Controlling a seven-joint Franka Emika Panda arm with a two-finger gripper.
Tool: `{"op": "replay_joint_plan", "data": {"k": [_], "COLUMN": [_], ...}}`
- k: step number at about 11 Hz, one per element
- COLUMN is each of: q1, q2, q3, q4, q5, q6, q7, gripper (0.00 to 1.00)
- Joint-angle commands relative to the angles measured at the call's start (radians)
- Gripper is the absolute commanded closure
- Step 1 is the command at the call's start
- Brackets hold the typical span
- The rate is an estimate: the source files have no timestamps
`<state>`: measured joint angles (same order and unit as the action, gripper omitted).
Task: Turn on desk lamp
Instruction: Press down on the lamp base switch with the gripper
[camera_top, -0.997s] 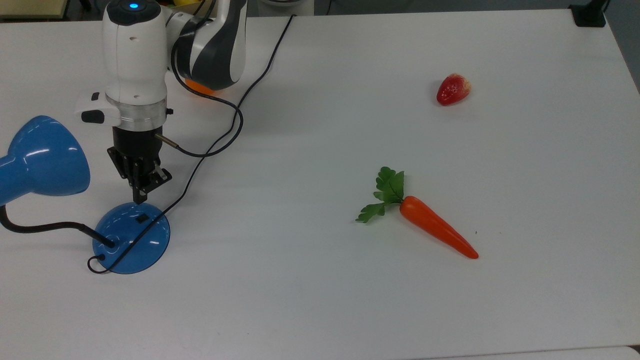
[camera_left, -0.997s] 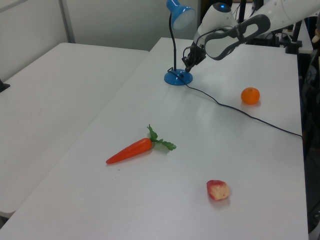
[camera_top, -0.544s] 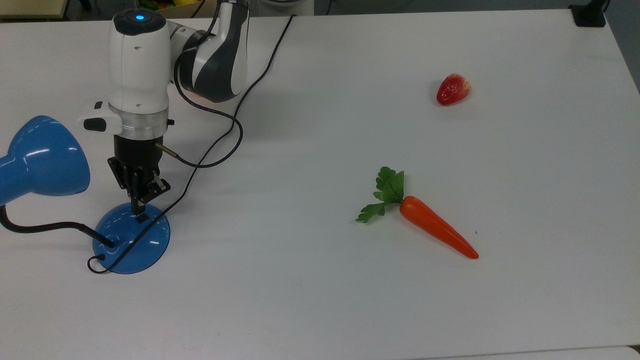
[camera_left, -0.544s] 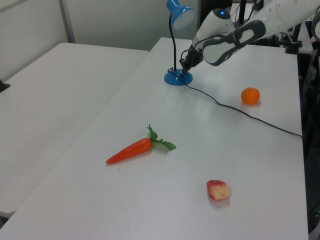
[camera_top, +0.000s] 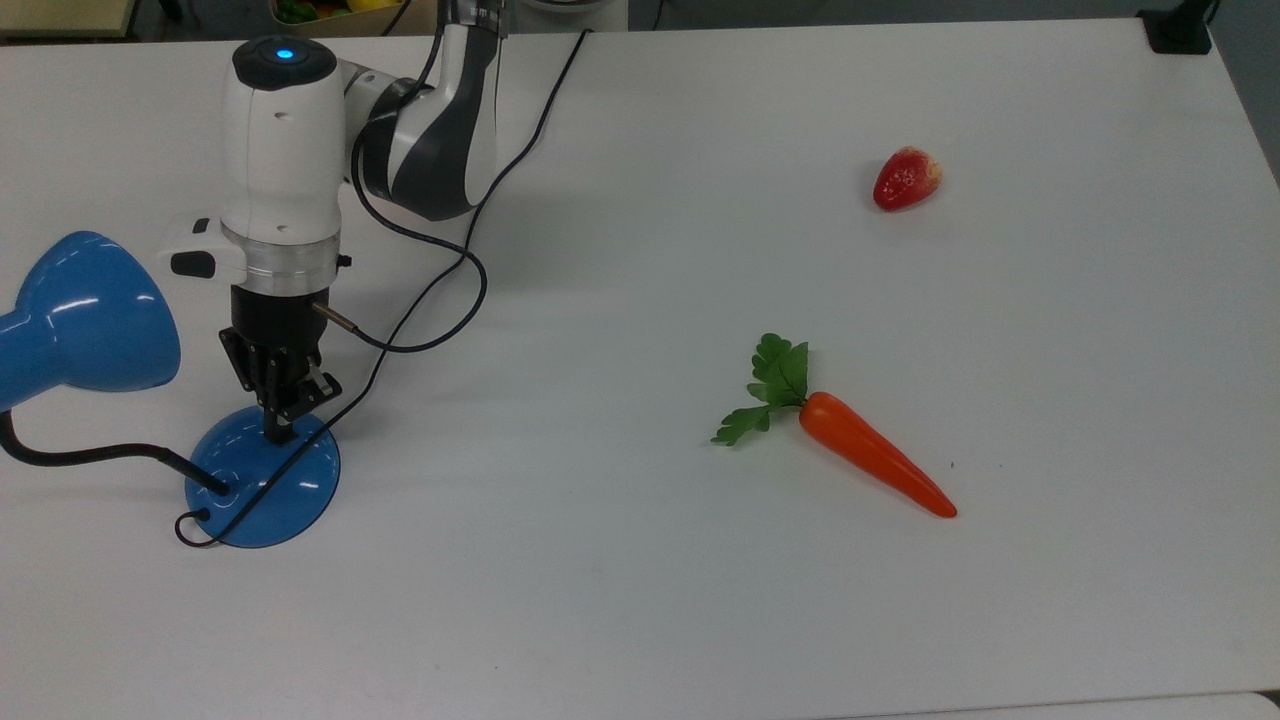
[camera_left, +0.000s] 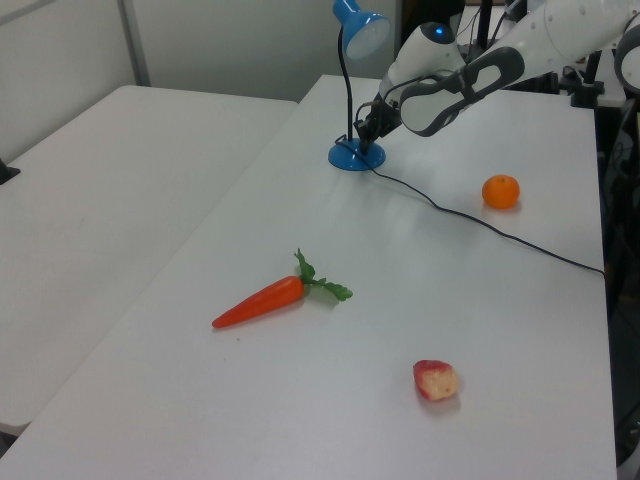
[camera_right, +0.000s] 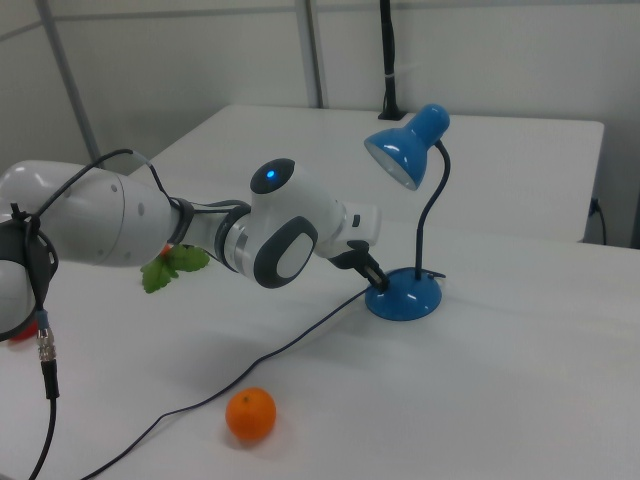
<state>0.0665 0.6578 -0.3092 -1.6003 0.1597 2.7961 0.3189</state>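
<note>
The desk lamp stands at the table's edge on the top view's left, neck upright, shade facing the arm. The gripper, fingers pressed together and holding nothing, touches its base.

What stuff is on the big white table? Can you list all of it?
lamp: 1, blue, at the top view's left, shade not glowing
cord: 1, black, trails from the lamp base across the table
carrot: 1, orange with green leaves, mid-table
strawberry: 1, red, at the top view's upper right
orange: 1, orange, beside the cord in the left view
table: 1, white, under everything
arm: 1, white and grey, above the lamp base
tool: 1, black, fingers together, tip down on the lamp base
</note>
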Motion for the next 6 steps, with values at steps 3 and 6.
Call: {"op": "replay_joint_plan", "data": {"k": [3, 6], "q1": [0.003, 0.003], "q2": [0.014, 0.06], "q3": [-0.001, -0.001], "q4": [0.016, 0.061], "q5": [0.017, 0.017], "q6": [0.016, 0.016], "q7": [0.012, 0.028], "gripper": [1.0, 1.0]}}
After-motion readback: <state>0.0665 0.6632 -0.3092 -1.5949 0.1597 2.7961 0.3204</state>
